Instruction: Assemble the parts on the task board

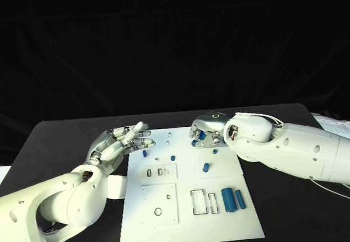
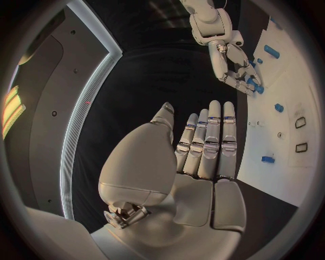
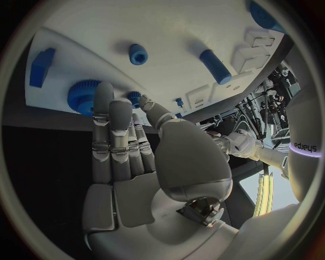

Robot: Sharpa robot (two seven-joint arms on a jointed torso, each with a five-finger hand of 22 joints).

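Right wrist view: right hand [image 3: 129,162] fingers [image 3: 103,108] curled, together, tips over blue gear [image 3: 83,96].

Both arms [image 1: 60,200] are glossy white shells dotted with small dark screws. Each silver hand [image 2: 203,146] has segmented metal fingers. A thin white cable loops over the right arm [image 1: 304,152].

Board [image 1: 189,219]: white, matt, smooth, plastic by the look. Parts [image 1: 233,198]: blue plastic, smooth with a slight sheen, one gear [image 3: 84,96] with a ridged toothed rim. Hands [image 2: 203,157] [image 3: 129,157]: silver, satin metallic finish; arms [image 1: 304,152]: glossy white plastic shells; table [image 1: 57,139]: black and matt, black cloth [image 1: 170,49] behind.
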